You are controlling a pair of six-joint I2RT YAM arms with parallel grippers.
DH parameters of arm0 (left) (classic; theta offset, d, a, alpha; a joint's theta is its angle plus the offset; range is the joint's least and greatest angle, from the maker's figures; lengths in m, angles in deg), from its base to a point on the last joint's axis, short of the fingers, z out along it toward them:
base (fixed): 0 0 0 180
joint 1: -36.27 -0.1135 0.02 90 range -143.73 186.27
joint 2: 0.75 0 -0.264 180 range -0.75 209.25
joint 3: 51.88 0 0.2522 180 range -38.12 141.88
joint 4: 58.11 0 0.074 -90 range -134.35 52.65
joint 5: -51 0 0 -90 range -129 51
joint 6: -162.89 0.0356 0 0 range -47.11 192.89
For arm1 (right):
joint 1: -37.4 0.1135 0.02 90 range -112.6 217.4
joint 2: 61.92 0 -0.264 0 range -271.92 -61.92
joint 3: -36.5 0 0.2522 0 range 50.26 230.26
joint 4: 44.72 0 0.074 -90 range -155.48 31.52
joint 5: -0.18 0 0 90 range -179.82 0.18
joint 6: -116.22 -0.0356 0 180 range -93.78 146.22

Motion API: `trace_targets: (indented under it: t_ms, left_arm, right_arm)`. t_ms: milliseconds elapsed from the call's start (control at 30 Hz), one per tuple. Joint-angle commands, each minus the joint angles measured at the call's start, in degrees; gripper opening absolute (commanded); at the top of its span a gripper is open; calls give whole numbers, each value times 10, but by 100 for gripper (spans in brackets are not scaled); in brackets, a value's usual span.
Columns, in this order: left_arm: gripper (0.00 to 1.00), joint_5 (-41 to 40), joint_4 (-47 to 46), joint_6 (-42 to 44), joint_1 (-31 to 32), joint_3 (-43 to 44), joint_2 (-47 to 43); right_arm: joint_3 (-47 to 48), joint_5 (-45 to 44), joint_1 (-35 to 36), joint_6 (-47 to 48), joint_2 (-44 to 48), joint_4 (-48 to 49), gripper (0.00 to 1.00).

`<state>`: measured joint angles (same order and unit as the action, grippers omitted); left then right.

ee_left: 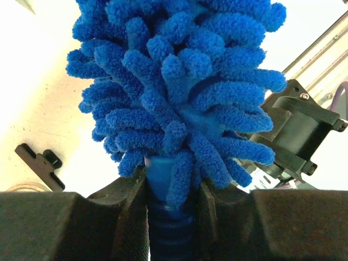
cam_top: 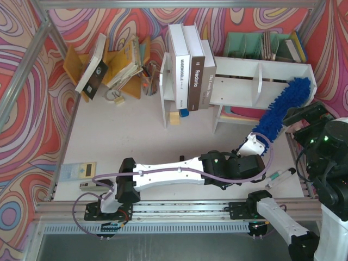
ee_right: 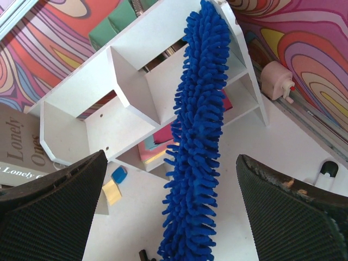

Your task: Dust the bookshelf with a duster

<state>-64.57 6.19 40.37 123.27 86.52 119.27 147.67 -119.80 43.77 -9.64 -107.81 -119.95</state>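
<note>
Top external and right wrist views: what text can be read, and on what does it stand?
"MADEMOISELLE": white book, spine.
"Fredonia", first letter uncertain: brown book, spine.
"The Lonely Ones": grey book, spine; "Lonely Ones" also shows in the right wrist view.
Smaller print on the spines and on the pale card: too small to read.

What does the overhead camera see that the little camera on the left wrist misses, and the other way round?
Only the overhead view shows the white bookshelf, the books standing at its left end, the yellow book rack, and how the duster reaches up to the shelf's right end. Only the left wrist view shows the ribbed blue handle pinched between the fingers of the left gripper. Both show the duster's fluffy blue head and that gripper holding it.
</note>
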Motion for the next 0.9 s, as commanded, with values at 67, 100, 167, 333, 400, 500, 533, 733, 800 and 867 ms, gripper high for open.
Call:
trace_targets:
  t_ms: [67, 100, 167, 333, 400, 500, 533, 733, 800, 867]
  left_arm:
    - [0, -23, -63, 24, -11, 4, -28]
    - [0, -22, -58, 23, -13, 10, -24]
    - [0, -19, -53, 13, -18, 14, -15]
    - [0, -9, -42, -11, -32, 19, 2]
    - [0, 5, -32, -17, -36, 28, 17]
    - [0, 27, -19, -20, -37, 41, 37]
    - [0, 34, -19, -21, -37, 42, 40]
    - [0, 48, -2, -21, -34, 71, 53]
    - [0, 35, -3, -12, -33, 81, 48]
    - [0, 22, -9, -1, -33, 88, 37]
  right_arm:
    - [-2, -12, 2, -5, 14, 16, 90]
    - [-1, -9, 3, -5, 13, 14, 90]
    - [-2, -5, 2, -5, 13, 12, 90]
    - [-19, -2, 3, -8, 21, 13, 91]
    - [-25, -1, 3, -7, 24, 14, 91]
    - [-26, -3, 3, -6, 24, 12, 91]
    - [-25, -5, 4, -5, 24, 12, 91]
    - [-21, -12, 3, -2, 24, 15, 91]
    - [-16, -13, 4, 0, 21, 15, 91]
    - [-8, -13, 5, 2, 21, 18, 91]
